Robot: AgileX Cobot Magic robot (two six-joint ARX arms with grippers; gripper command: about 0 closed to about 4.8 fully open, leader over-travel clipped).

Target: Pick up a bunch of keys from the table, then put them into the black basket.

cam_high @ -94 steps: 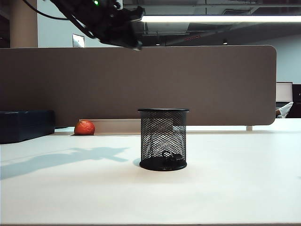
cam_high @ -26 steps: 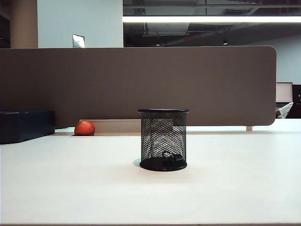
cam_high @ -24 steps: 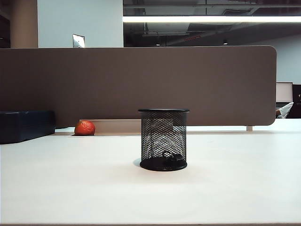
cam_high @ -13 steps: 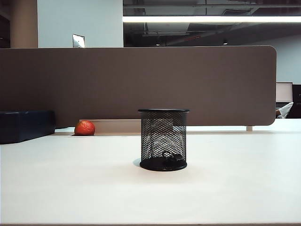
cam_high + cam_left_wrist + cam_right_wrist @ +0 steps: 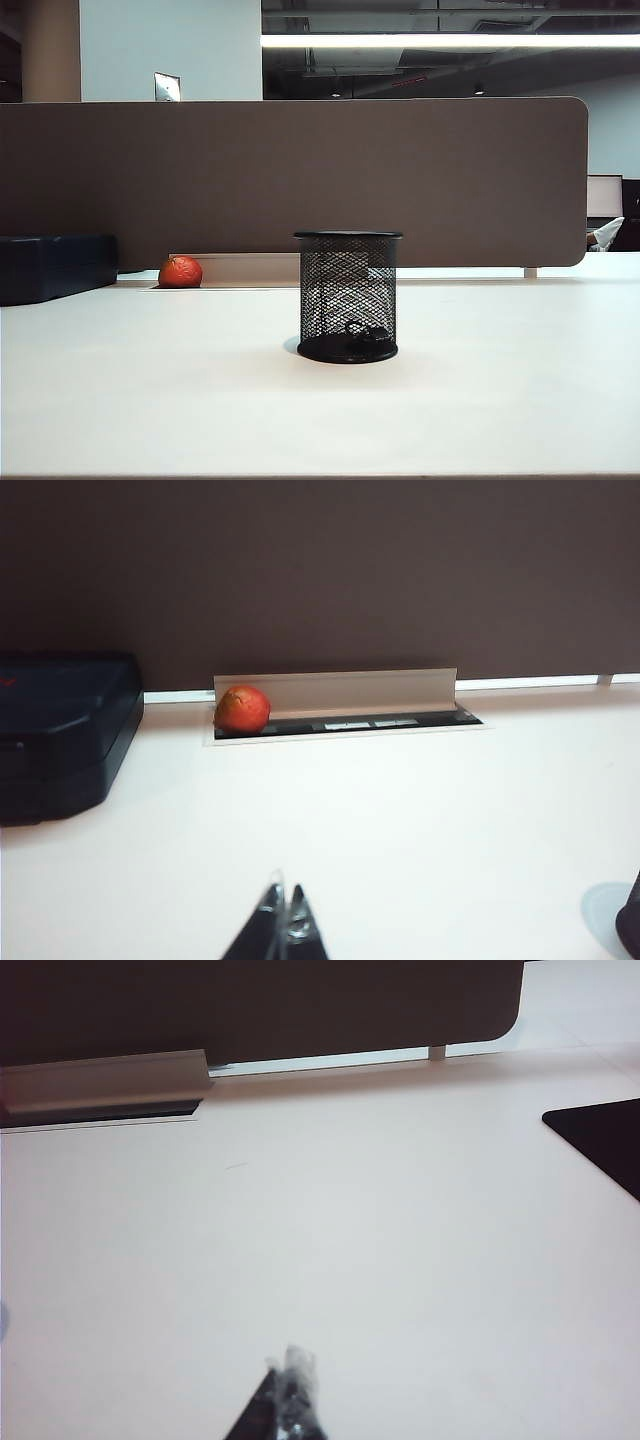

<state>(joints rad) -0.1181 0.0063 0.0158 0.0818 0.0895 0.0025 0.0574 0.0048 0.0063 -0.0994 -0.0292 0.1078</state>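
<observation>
Bunch of keys [image 5: 364,332] already down inside the black basket [image 5: 347,296], resting on its solid base at centre frame of the exterior view, visible only as a small dark tangle through the wire mesh. Basket upright on the white table [image 5: 500,400], a little below mid-height of that frame; orange-red ball [image 5: 180,271] well apart at left by the brown partition [image 5: 300,170], dark blue box [image 5: 55,266] further left at the edge. No arm anywhere in the exterior view. Left gripper [image 5: 285,927] at bottom centre of the left wrist view, fingertips pressed together, nothing between them, above bare tabletop, with ball and box in the upper left and a dark sliver of what may be the basket base at the lower right corner. Right gripper [image 5: 290,1385] at bottom centre of the right wrist view, likewise closed and empty, over bare table, a black mat corner [image 5: 600,1145] at right. Task judged complete as things lie. On handling: keys likely dense for their size, rigid metal yet loosely jointed on rings, prone to swing, rattle and slip from smooth pads; best pinched across the thick cluster at the rings, not by the single projecting key. Basket probably light and easy to tip if knocked at the rim.
</observation>
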